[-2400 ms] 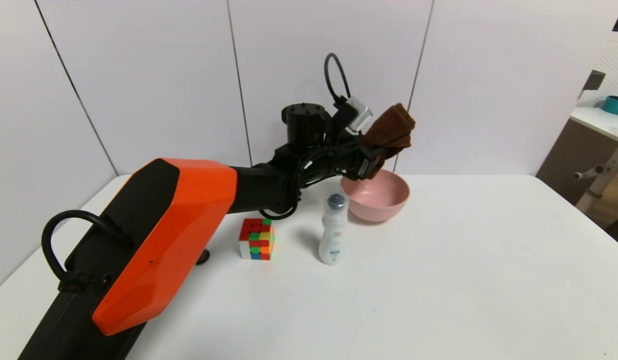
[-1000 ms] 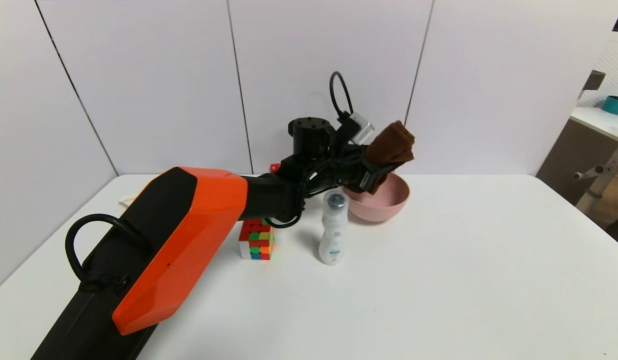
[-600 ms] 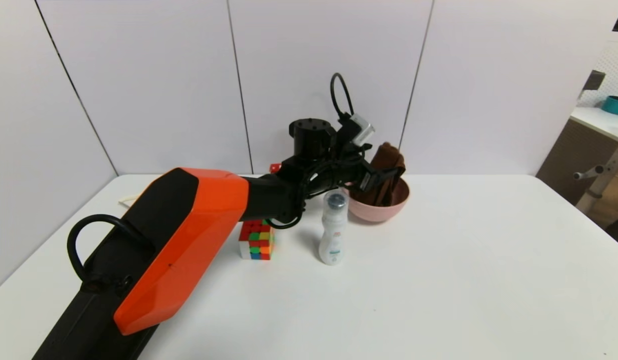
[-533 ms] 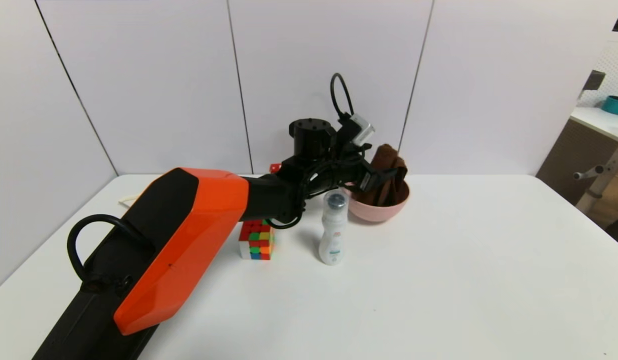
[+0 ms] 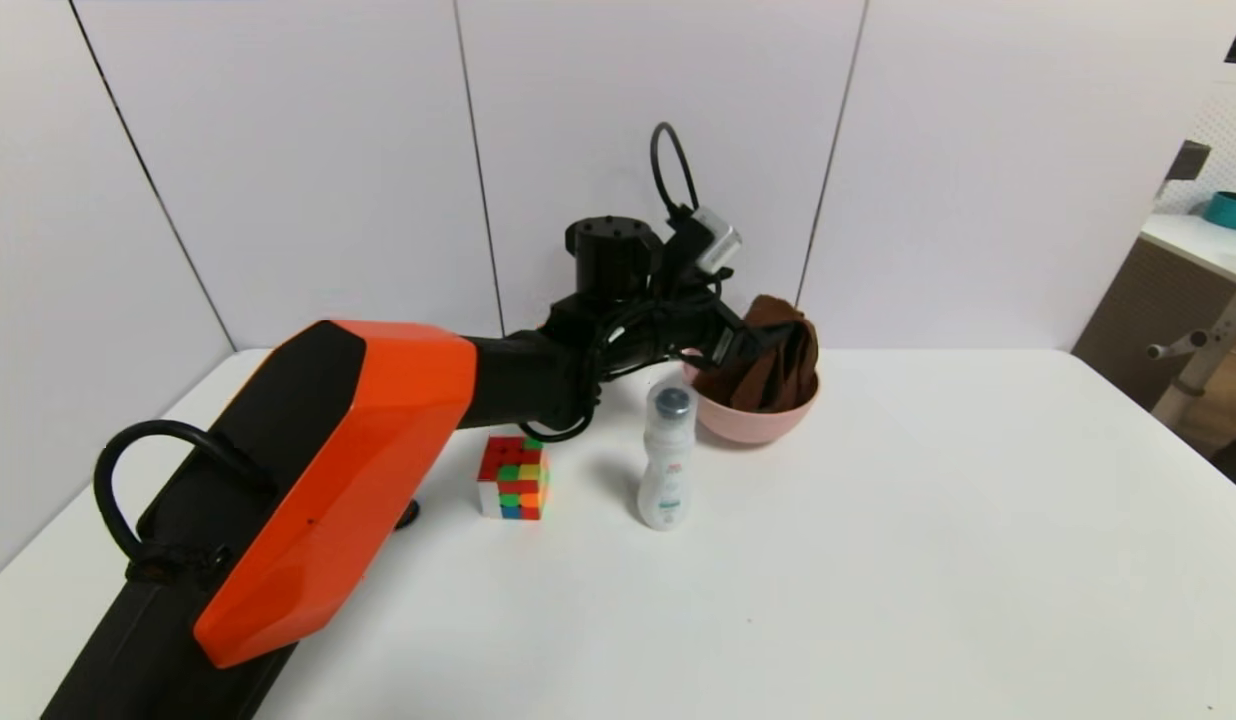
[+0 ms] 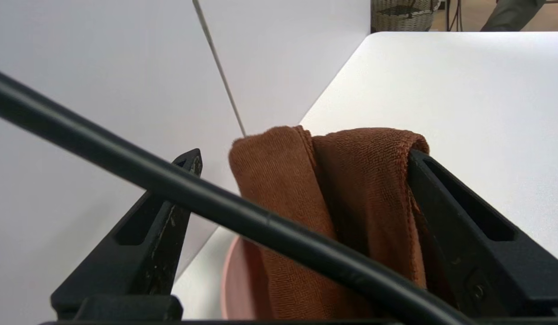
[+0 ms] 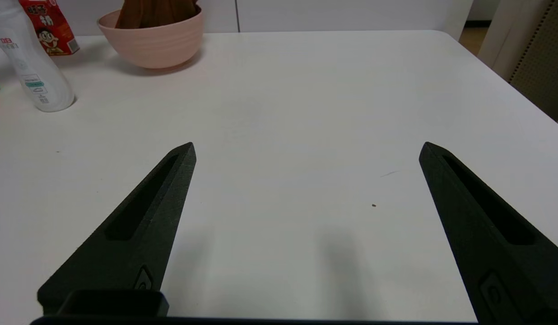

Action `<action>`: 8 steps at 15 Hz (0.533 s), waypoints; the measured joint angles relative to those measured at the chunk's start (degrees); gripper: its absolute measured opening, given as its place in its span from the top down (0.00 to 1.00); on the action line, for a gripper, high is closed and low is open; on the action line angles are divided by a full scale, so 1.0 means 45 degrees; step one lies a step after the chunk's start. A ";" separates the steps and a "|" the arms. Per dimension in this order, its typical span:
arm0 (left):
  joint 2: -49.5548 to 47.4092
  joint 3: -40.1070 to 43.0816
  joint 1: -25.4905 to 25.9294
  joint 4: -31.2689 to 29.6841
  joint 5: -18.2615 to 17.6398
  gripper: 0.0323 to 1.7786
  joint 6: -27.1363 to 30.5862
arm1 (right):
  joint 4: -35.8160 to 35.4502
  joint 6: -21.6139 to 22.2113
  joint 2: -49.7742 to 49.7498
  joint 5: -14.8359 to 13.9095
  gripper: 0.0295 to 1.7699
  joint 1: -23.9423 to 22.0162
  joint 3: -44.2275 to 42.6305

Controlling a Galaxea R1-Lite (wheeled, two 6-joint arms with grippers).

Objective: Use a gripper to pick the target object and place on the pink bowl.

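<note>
Since the earlier frames, the brown towel (image 5: pixel 768 355) has gone from hanging clamped in the air above the pink bowl (image 5: pixel 753 418) to standing inside it, and the left pincer (image 5: pixel 753 340) has spread its jaws and come down slightly. In the head view the towel sits upright in the bowl as a bunched fold, its top rising well above the rim. The left pincer hovers at the bowl's left rim, pointing level toward the towel's upper part.

From the left wrist view the jaws stand wide apart with the towel (image 6: pixel 333 203) between them. One jaw is clear of the cloth, with wall showing in the gap; the other lies right against the towel's outer fold, touching or nearly so. The cloth is not squeezed, and its lower part drops into the bowl (image 6: pixel 240 280). A black cable (image 6: pixel 216 203) crosses that view in front of the jaws.

On the white surface (image 5: pixel 878 560), a white bottle (image 5: pixel 666 458) stands upright just in front of the bowl's left side, and a multicoloured puzzle cube (image 5: pixel 514 478) sits farther left, partly under the orange and black arm (image 5: pixel 348 470).

The right pincer (image 7: pixel 306 149) is parked low over the near part of the surface, jaws wide open and holding nothing, well apart from the bowl (image 7: pixel 155 38). A red carton (image 7: pixel 48 22) stands behind the bottle (image 7: pixel 33 67) in that view.
</note>
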 joint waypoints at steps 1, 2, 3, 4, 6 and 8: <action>-0.0141 0.0000 0.0068 0.0111 -0.0005 0.10 0.0030 | 0.0000 0.0005 0.0000 -0.0005 0.03 0.0000 0.0000; -0.0293 0.0005 0.0116 0.0271 -0.0019 0.09 0.0035 | 0.0000 0.0000 0.0000 -0.0011 0.03 0.0005 0.0000; -0.0404 0.0011 0.0141 0.0466 -0.0035 0.08 0.0041 | 0.0000 0.0005 0.0000 -0.0005 0.03 0.0000 0.0000; -0.0482 0.0019 0.0141 0.0680 -0.0041 0.08 0.0035 | 0.0000 0.0005 0.0000 -0.0011 0.03 0.0000 0.0000; -0.0545 0.0108 0.0152 0.0786 -0.0041 0.07 0.0035 | 0.0000 0.0005 0.0000 -0.0011 0.03 0.0000 0.0000; -0.0545 0.0146 0.0154 0.0824 -0.0043 0.06 0.0030 | 0.0005 0.0000 0.0000 -0.0011 0.03 0.0000 0.0000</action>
